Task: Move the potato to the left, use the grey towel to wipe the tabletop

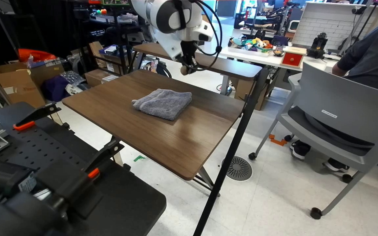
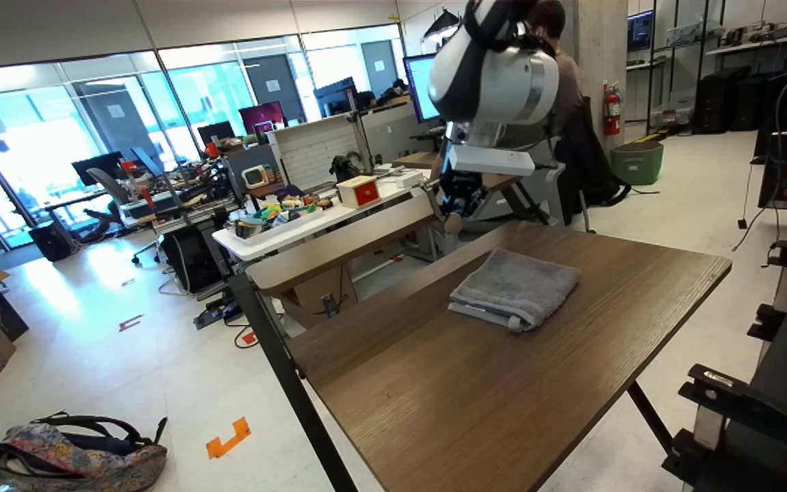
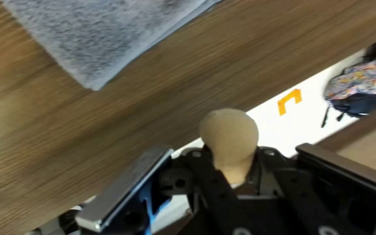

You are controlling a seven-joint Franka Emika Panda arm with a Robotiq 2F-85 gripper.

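The gripper (image 3: 232, 158) is clamping the potato (image 3: 228, 130) clear of the grey towel (image 1: 164, 104), presumably to free the tabletop (image 1: 176, 147) for wiping. The towel is lying folded.

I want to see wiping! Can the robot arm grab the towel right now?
Probably not yet: its gripper is full, holding the potato. The towel lies uncovered on the table, though.

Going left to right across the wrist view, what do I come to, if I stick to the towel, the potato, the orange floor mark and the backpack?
Grey towel, potato, orange floor mark, patterned backpack.
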